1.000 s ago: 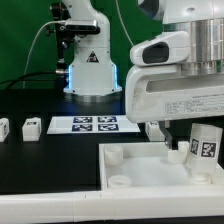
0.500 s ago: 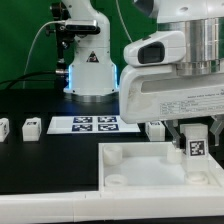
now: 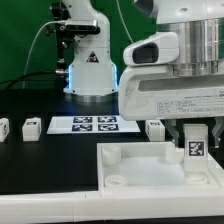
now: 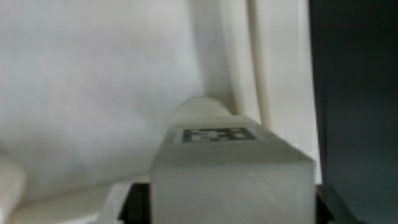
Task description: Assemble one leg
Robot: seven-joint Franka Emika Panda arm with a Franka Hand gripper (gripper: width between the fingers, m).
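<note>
The end effector is closed on the leg, pinching it upright between both fingers, tag facing out. The leg's lower end sits inside the tray, by its near corner on the exterior view's right; contact with the tray floor cannot be made out. A second ago the leg was tilted and further right; since half a second ago it has barely moved. Three other legs lie on the counter.
</note>
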